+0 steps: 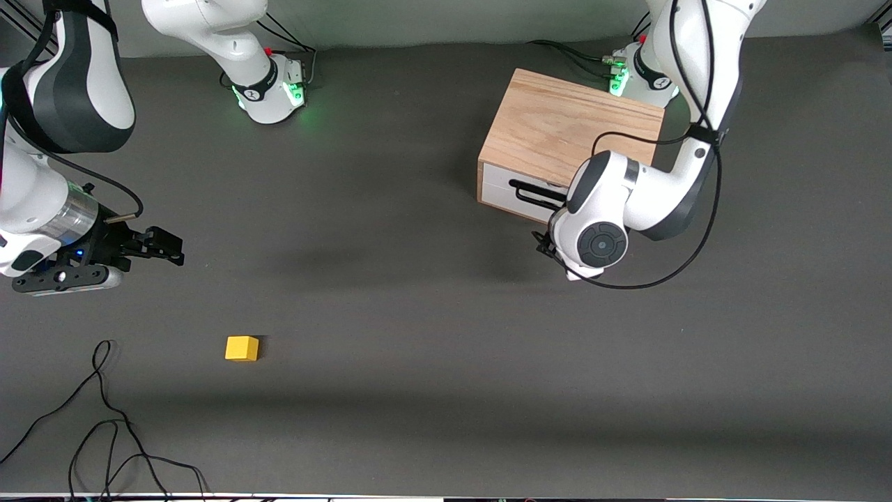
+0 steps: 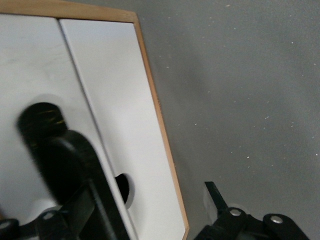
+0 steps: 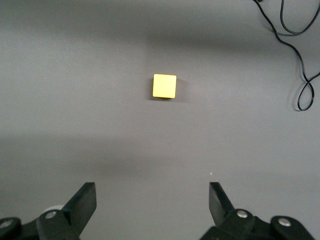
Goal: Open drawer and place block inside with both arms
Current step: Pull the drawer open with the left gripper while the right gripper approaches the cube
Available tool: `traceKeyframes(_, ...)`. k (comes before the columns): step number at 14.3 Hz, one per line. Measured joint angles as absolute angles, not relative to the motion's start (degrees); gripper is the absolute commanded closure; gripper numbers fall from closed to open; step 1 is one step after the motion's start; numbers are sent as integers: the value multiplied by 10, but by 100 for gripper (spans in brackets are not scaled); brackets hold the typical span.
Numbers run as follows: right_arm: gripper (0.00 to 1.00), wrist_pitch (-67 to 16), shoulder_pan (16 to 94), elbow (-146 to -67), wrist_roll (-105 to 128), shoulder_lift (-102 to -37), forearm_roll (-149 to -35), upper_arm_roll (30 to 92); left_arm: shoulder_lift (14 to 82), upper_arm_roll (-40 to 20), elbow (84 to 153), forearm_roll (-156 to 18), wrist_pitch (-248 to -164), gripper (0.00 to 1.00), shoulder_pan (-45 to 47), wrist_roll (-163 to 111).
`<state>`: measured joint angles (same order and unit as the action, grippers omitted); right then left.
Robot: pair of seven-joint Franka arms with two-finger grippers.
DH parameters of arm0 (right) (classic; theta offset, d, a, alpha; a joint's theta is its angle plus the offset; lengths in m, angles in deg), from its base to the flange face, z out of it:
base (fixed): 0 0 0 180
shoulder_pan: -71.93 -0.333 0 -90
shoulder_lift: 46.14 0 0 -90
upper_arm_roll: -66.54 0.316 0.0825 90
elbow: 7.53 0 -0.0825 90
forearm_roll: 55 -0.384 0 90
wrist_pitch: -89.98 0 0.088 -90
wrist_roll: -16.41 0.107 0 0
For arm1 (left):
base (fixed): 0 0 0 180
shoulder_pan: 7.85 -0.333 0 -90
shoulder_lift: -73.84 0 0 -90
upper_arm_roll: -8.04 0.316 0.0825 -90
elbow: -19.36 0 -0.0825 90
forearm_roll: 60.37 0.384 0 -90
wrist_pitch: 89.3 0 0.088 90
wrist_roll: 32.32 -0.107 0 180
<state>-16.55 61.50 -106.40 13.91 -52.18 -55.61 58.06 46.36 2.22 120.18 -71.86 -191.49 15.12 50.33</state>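
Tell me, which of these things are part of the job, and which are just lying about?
Part of the job:
- drawer, shut, in the oak cabinet
- its black handle, with the left hand open near it
- yellow block on the table
- right hand, open in the air above the block

Just lying about:
- loose black cable near the table's front edge

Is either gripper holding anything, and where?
Nothing held: right gripper open above the block; left gripper open at the drawer handle.
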Motion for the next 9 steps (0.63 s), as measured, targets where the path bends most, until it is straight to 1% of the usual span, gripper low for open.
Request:
traceKeyframes(1, 0, -165, 615, -1064, 139, -522, -556, 581, 458, 22, 1202, -719, -1919, 2, 152, 503)
traceKeyframes(2, 0, -166, 614, -1063, 139, -521, -556, 581, 455, 22, 1201, -719, -1923, 5, 152, 505)
traceKeyframes(3, 0, -166, 614, -1062, 139, -521, -556, 581, 455, 22, 1200, -718, -1923, 26, 152, 510)
traceKeyframes(4, 0, -166, 614, -1062, 139, -520, -556, 580, 455, 22, 1200, -713, -1924, 66, 152, 516)
traceKeyframes(5, 0, -166, 614, -1062, 139, -520, -556, 580, 455, 21, 1200, -703, -1925, 92, 153, 523)
traceKeyframes(6, 0, -166, 615, -1062, 139, -520, -556, 579, 455, 20, 1199, -690, -1927, 100, 157, 532)
traceKeyframes(9, 0, -166, 615, -1062, 139, -522, -556, 577, 463, 20, 1191, -670, -1927, 100, 165, 556)
